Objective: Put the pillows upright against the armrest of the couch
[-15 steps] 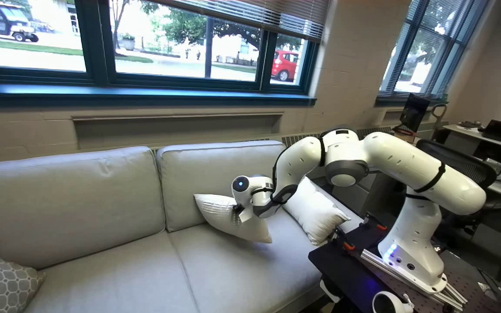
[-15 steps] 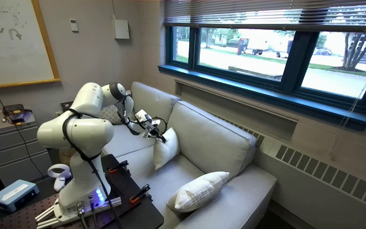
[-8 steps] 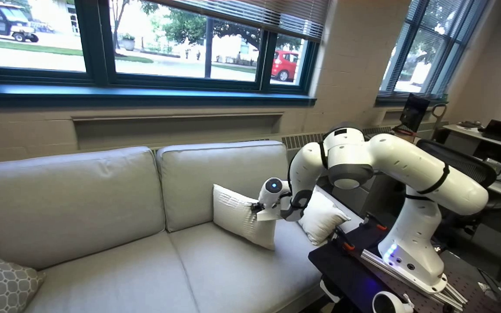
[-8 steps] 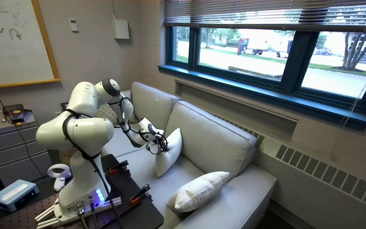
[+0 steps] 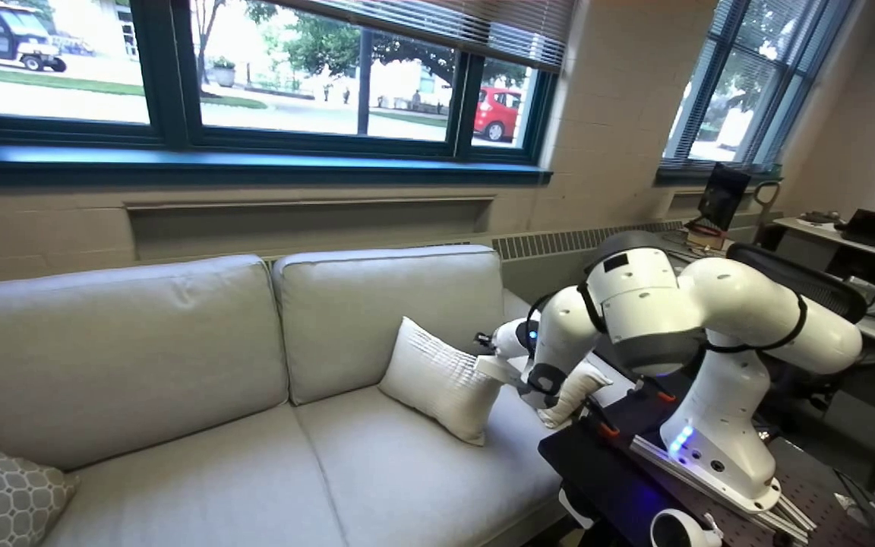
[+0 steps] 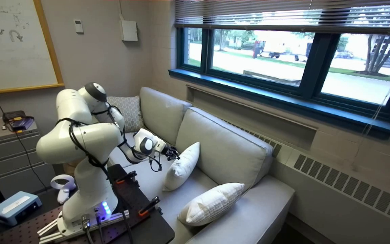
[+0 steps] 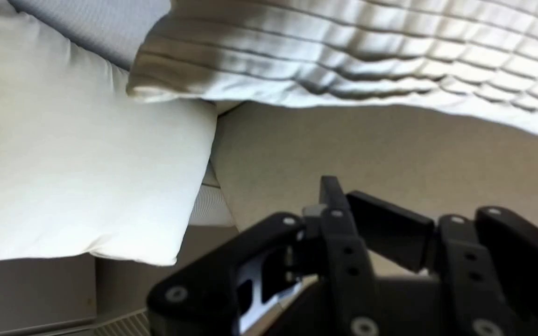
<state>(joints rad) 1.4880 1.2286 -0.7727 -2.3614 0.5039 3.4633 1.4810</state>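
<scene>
Mid-seat pillow [image 5: 437,380] shifted toward the armrest [image 6: 259,206], gripper [image 6: 175,156] now past its edge

Vs a second ago: pillow sits nearer the armrest end and has turned a bit; gripper came off its ribbed face and is now over by the back cushion [image 5: 384,292]. Robot arm [image 5: 756,304] has drawn in toward its base.

Gripper: fingers [image 7: 336,228] together. In the wrist view a strip of back cushion shows between them and the pillow.

Mid-seat pillow: on the couch [image 5: 202,471], armrest-side seat cushion, tilted, upper corner close to the back cushion. Touching there or not, can't tell. Seat shows between it and the armrest pillow [image 6: 212,205].

That one is tilted too, leaning at the armrest; partly hidden behind the arm in an exterior view.

Grey patterned pillow [image 6: 127,110]: far end of the couch, in both exterior views.

Robot base [image 5: 718,456]: on the black table [image 6: 156,228] beside the couch.
</scene>
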